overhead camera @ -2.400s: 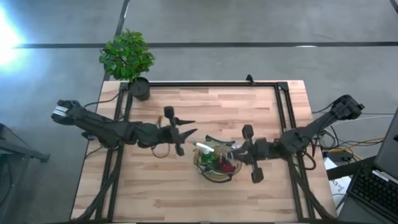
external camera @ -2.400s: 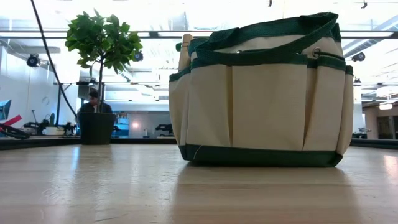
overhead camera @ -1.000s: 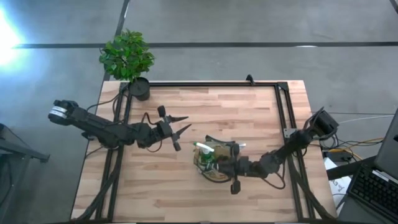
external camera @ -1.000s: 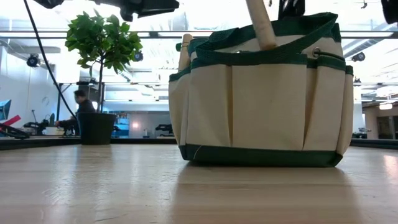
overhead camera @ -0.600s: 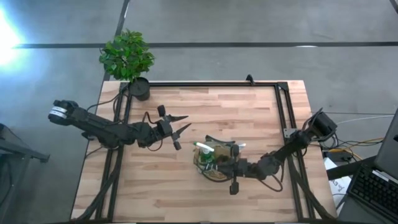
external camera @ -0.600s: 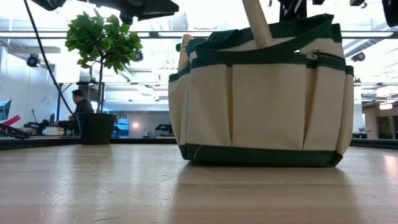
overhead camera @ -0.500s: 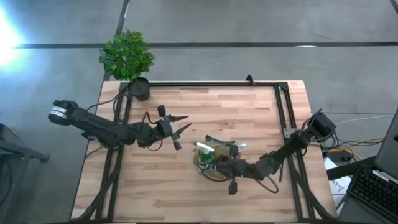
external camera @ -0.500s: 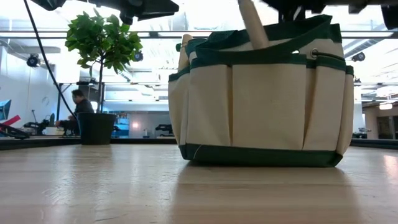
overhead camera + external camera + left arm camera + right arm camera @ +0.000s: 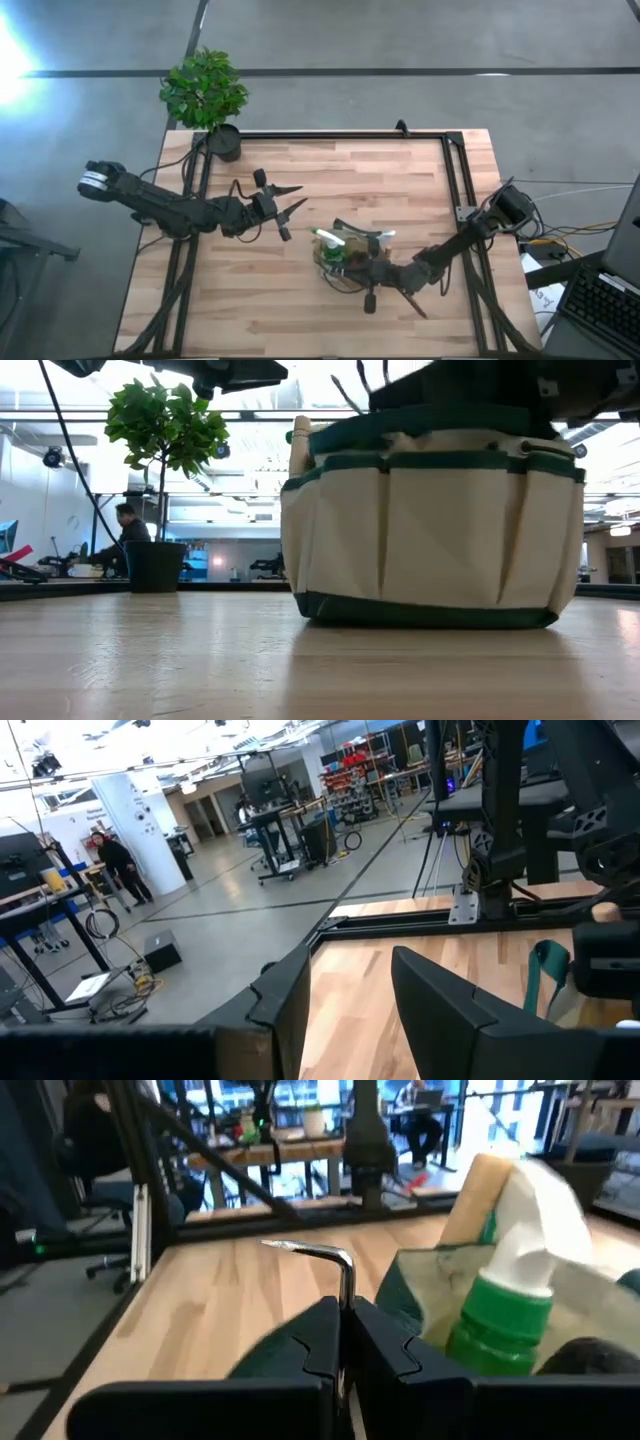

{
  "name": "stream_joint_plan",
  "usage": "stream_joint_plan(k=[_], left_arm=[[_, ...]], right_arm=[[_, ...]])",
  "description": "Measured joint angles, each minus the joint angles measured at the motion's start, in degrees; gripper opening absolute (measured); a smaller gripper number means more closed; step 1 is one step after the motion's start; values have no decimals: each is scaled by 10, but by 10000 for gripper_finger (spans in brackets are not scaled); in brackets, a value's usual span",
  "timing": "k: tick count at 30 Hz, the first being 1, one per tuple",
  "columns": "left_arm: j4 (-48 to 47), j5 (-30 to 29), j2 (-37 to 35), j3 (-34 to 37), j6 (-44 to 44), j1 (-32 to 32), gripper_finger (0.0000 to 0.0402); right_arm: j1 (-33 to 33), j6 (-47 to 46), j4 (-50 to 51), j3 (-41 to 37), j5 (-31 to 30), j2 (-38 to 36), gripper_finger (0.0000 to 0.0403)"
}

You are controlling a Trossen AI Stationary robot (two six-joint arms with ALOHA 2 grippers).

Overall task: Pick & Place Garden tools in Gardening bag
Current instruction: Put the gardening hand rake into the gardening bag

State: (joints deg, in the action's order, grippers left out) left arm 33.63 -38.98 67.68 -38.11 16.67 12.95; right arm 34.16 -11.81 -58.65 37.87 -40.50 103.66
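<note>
From above, the gardening bag (image 9: 345,263) sits on the table (image 9: 300,310) a little toward its near edge, with bare wood around it, the right claw (image 9: 372,271) low against the bag's right rim and the left claw (image 9: 290,212) hanging over open boards toward the left edge, its fingers parted and empty. At table height the bag (image 9: 430,530) stands upright, clear wood before it and the potted plant (image 9: 160,480) well apart. Its own wrist view shows the right claw (image 9: 340,1342) pinched tight on a thin metal rake tine (image 9: 325,1265) beside the green spray bottle (image 9: 505,1305).
</note>
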Motion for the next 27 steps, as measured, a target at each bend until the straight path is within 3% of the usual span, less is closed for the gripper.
stream_joint_plan(k=[13,20,27], left_arm=[[1,7,0,0,0,-1,145],[3,7,0,0,0,-1,145],[3,7,0,-1,1,-1,145]], right_arm=[[1,8,46,0,19,-26,23],[-1,-45,153,1,15,-64,88],[0,-35,169,8,17,-87,169]])
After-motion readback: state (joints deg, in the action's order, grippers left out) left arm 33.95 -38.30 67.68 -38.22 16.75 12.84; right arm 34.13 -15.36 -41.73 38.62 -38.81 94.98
